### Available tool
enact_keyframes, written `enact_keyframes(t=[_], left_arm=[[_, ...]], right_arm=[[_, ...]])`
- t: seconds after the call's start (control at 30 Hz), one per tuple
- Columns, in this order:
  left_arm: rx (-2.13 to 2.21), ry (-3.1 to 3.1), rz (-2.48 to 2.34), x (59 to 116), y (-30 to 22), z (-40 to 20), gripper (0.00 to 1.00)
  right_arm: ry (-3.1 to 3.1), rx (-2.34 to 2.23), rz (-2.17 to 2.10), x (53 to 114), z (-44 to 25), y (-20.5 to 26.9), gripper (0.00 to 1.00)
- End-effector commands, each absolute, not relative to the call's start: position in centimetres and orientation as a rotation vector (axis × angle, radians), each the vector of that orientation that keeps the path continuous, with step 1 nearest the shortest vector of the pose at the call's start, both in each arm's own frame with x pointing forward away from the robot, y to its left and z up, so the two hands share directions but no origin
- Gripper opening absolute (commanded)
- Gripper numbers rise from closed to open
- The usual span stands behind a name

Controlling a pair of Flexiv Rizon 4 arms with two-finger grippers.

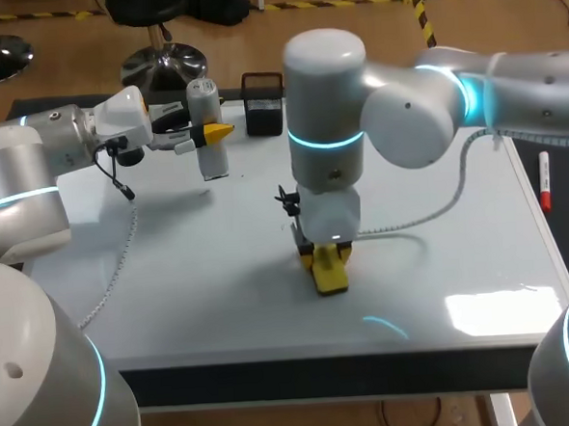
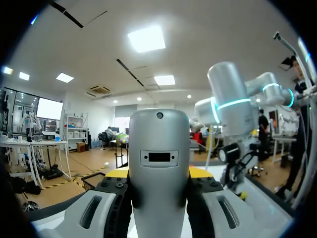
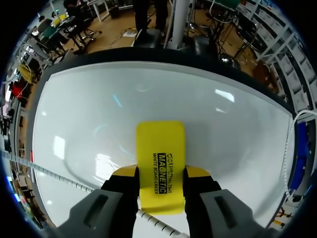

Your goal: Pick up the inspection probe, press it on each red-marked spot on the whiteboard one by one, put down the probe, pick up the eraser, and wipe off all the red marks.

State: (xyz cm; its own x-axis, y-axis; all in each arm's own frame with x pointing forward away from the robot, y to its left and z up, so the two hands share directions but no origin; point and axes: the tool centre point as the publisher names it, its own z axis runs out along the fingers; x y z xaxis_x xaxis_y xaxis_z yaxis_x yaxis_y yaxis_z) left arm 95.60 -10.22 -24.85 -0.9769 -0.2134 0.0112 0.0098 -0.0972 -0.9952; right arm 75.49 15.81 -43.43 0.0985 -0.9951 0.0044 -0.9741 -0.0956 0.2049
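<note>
Head view | right gripper point(image 1: 326, 261) clamped on eraser point(image 1: 331, 274) by its long sides, down on whiteboard point(image 1: 192, 277) toward front edge, mid-width | eraser likely light, stiff shell, soft pad | left gripper point(image 1: 210, 135) grasps smooth, rigid probe point(image 1: 206, 107) mid-body, by far edge, left of middle

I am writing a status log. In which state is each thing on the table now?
inspection probe: upright, gripped.
left gripper: shut on the inspection probe.
eraser: gripped, down at the whiteboard.
right gripper: shut on the eraser.
whiteboard: no red marks visible.
marker: lying flat beside the whiteboard.
</note>
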Motion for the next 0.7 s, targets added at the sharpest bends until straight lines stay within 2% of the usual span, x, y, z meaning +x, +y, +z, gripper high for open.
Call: enact_keyframes(t=[0.03,0.7], left_arm=[[-0.227,1.999,-2.211,95.7,-10.2,-24.8,0.0],[-0.227,1.999,-2.211,95.7,-10.2,-24.8,0.0]], right_arm=[[-2.007,2.204,-0.201,75.2,-45.3,14.1,0.0],[-2.038,2.125,-0.158,74.9,-45.0,10.5,0.0]])
